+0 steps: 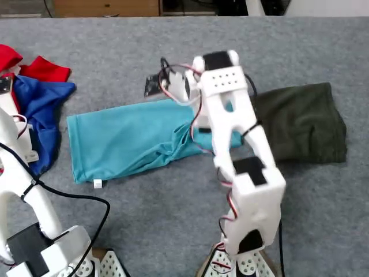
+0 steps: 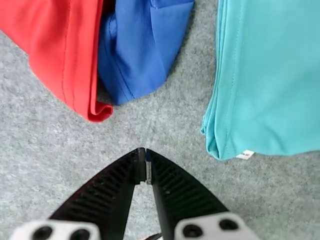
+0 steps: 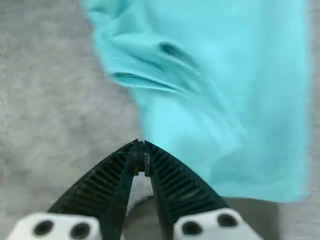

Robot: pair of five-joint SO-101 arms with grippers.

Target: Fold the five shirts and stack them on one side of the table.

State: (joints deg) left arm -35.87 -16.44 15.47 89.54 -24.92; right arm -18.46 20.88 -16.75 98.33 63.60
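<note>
A teal shirt (image 1: 127, 138) lies half-folded across the middle of the grey table, with a white tag (image 2: 245, 155) at its near corner. At the far left a red shirt (image 1: 43, 68) and a blue shirt (image 1: 40, 107) lie crumpled together. A dark green shirt (image 1: 300, 124) lies folded at the right. My left gripper (image 2: 145, 167) is shut and holds nothing; it hangs over bare table between the red shirt (image 2: 60, 45), the blue shirt (image 2: 135, 45) and the teal shirt (image 2: 270, 75). My right gripper (image 3: 142, 160) is shut with nothing in it, just off the edge of the teal shirt (image 3: 215, 90).
The right arm (image 1: 230, 115) stretches over the teal shirt's right end and hides part of it. The left arm (image 1: 17, 156) stands at the left edge beside the blue shirt. Bare grey table (image 1: 161, 213) spreads in front of the teal shirt and along the back.
</note>
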